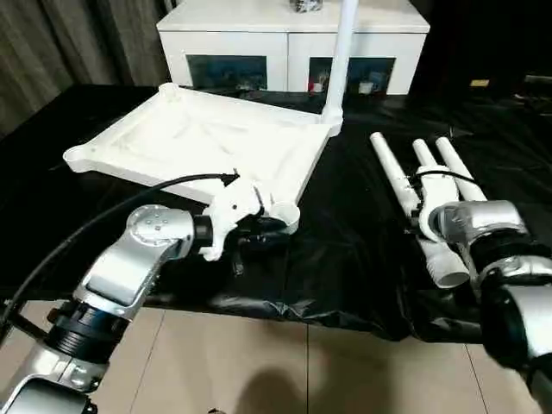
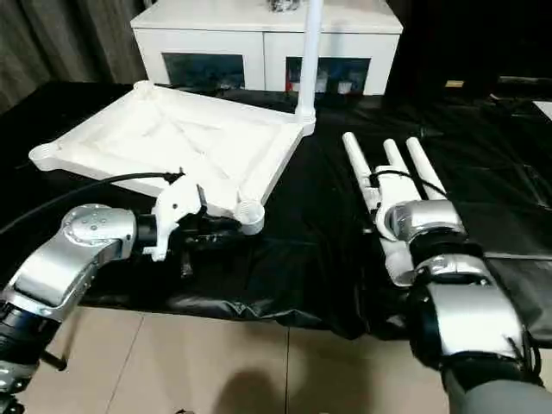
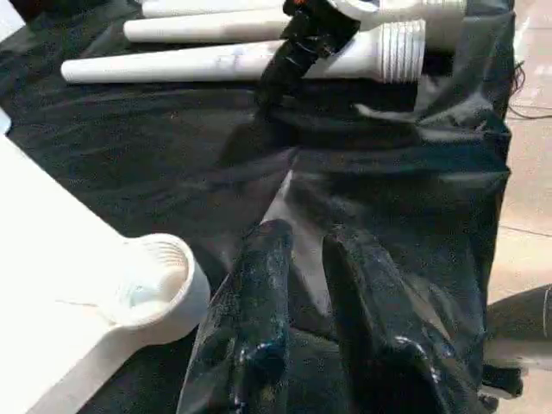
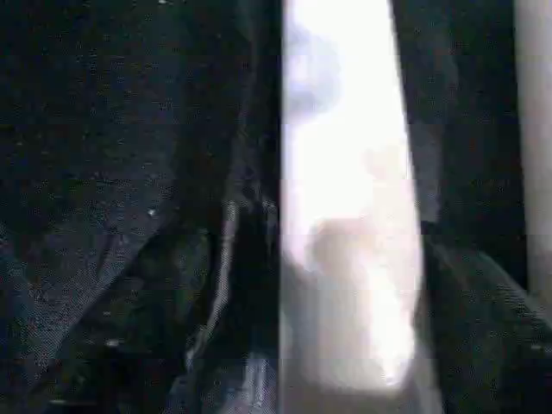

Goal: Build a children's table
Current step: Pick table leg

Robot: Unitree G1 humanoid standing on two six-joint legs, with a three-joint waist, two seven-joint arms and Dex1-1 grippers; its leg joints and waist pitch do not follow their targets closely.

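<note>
With one leg [image 1: 339, 60] already socketed, the right gripper [image 3: 289, 60], fingers apart, straddles the nearest loose leg [image 3: 241, 62]; next, close. The left gripper [image 3: 306, 328], nearly together and empty, waits beside the tabletop's [image 1: 207, 142] near-right socket [image 3: 155, 280].

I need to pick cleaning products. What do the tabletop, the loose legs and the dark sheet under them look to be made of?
Tabletop: apparently moulded white plastic, matte, with ribs and a round corner socket.
Loose legs: seemingly the same white plastic, smooth tapered tubes with ridged ends.
Dark sheet: likely thin black plastic film, glossy and wrinkled.
</note>
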